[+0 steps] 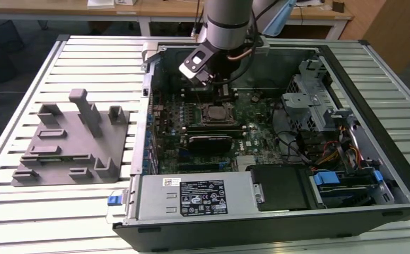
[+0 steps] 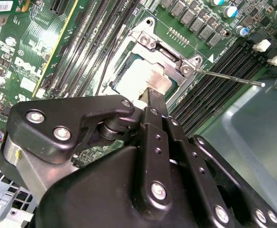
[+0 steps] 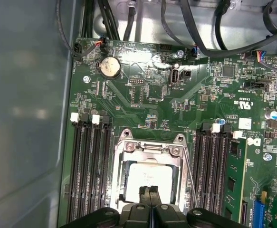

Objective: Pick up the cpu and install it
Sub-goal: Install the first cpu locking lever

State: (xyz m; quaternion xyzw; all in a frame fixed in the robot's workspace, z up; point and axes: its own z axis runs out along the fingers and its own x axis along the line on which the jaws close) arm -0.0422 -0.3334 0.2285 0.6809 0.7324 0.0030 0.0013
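The cpu (image 3: pixel 150 179) shows its pale silver top inside the metal socket frame (image 3: pixel 124 159) on the green motherboard (image 3: pixel 143 102); it is also seen in the second wrist view as the cpu (image 2: pixel 136 78). My gripper (image 3: pixel 150 194) hangs just over the cpu's edge with its black fingers (image 2: pixel 153 100) pressed together and nothing between them. In the exterior view the gripper (image 1: pixel 223 99) reaches down into the open computer case, right above the socket (image 1: pixel 215 112). A thin metal lever (image 2: pixel 226 77) juts out beside the socket frame.
Memory slots (image 3: pixel 88 166) flank the socket on both sides. Cables (image 3: pixel 214 45) run along the case wall. A grey plastic fixture (image 1: pixel 71 143) stands on the slatted table at the exterior view's left. Power supply (image 1: pixel 190 196) and drive bays (image 1: pixel 325 114) crowd the case.
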